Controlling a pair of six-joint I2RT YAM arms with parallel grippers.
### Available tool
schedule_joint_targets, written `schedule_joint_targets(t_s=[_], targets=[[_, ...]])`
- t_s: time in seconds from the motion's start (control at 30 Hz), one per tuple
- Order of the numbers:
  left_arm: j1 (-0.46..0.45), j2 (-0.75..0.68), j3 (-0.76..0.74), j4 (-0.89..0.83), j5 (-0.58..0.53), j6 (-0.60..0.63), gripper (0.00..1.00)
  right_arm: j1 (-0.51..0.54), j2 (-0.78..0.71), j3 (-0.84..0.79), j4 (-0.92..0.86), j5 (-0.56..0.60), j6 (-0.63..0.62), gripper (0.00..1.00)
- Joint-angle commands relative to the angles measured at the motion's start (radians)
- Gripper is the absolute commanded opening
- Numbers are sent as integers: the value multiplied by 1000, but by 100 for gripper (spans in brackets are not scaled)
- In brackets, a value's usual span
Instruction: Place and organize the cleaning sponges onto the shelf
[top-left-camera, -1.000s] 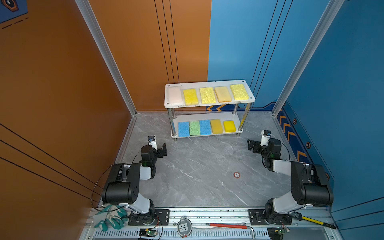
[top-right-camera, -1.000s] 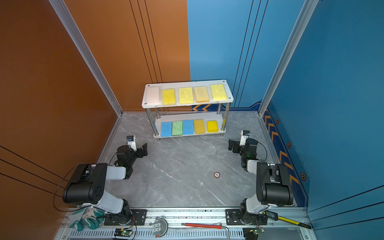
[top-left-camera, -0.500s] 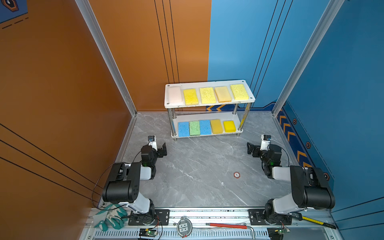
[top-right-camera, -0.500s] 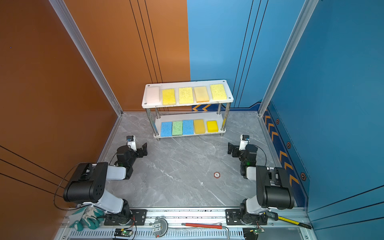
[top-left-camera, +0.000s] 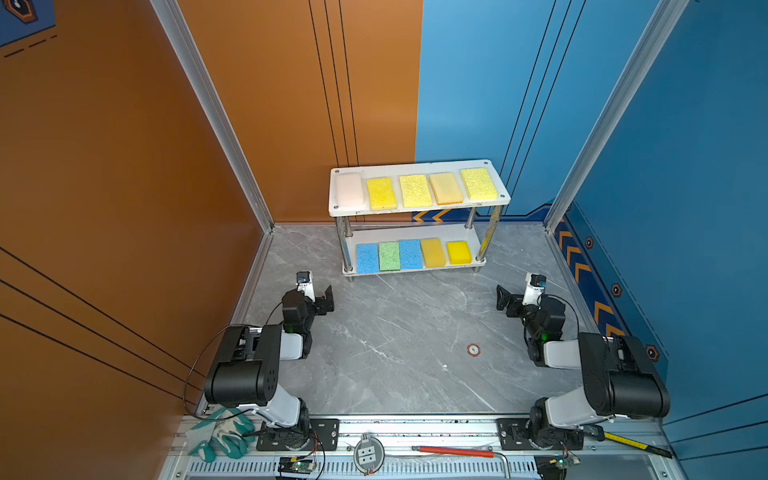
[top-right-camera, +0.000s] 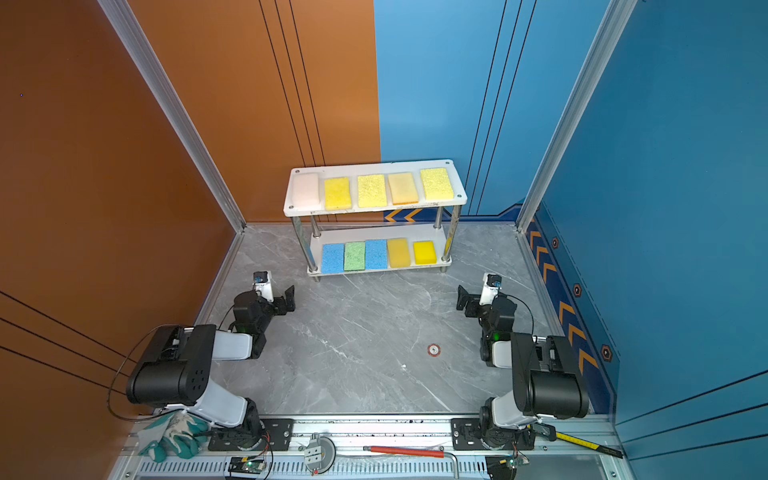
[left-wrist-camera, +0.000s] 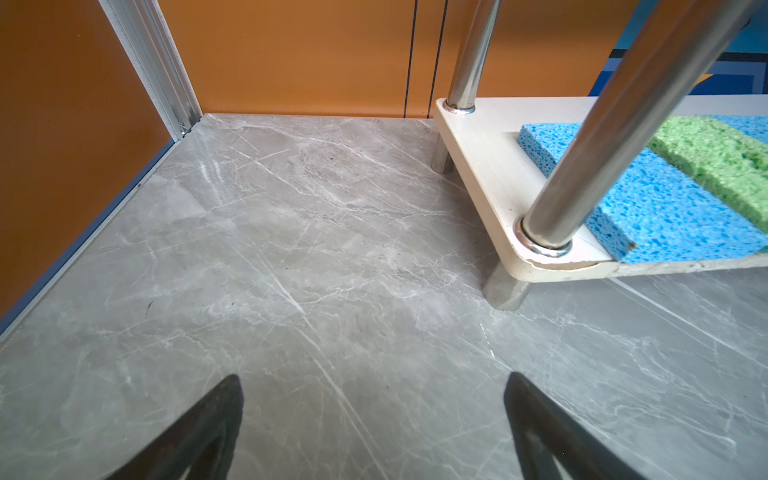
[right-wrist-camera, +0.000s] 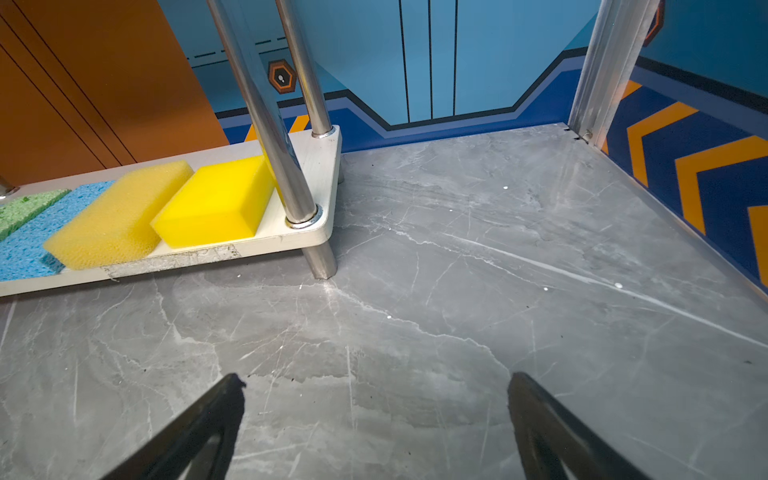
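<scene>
In both top views the shelf (top-left-camera: 419, 209) stands at the back of the tabletop (top-left-camera: 407, 332), with five sponges (top-left-camera: 414, 190) side by side on each board. The left gripper (top-left-camera: 323, 300) and right gripper (top-left-camera: 506, 300) sit low in front of it, well apart, both spread and empty. The left wrist view shows a blue sponge (left-wrist-camera: 648, 199) touching a green sponge (left-wrist-camera: 715, 162) on the lower board. The right wrist view shows two yellow sponges (right-wrist-camera: 216, 199) at that board's other end.
</scene>
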Motion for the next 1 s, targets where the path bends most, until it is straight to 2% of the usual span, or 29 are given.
schedule_joint_targets(t_s=[0.0,0.13,0.97], targets=[[-7,2,-5,23,19,13,98,6,39,-49,156,26,-4,100],[-7,2,-4,22,20,12,98,7,104,-85,300,34,6,100],[-6,1,-4,23,19,12,98,27,58,51,-18,16,-29,100]])
